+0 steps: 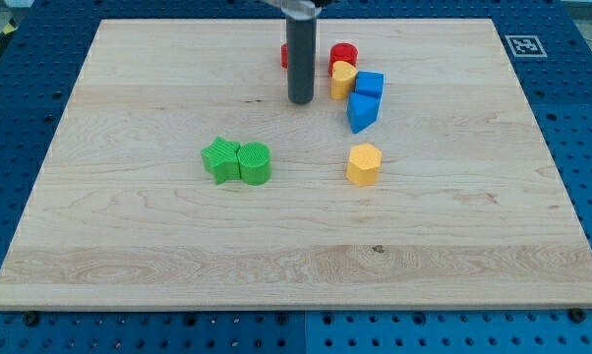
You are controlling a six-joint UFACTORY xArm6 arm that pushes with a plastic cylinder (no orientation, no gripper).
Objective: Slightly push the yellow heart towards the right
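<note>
The yellow heart [342, 79] sits near the view's top centre, touching a red cylinder [344, 55] above it and a blue cube [369, 85] on its right. My tip [300, 101] rests on the board just to the left of the yellow heart, a short gap away. A second red block [284, 55] shows partly behind the rod. A blue triangular block [362, 112] lies just below the blue cube.
A yellow hexagon [364, 164] sits below the blue blocks. A green star [219, 159] and a green cylinder [255, 163] touch each other left of centre. The wooden board [129, 256] lies on a blue perforated table.
</note>
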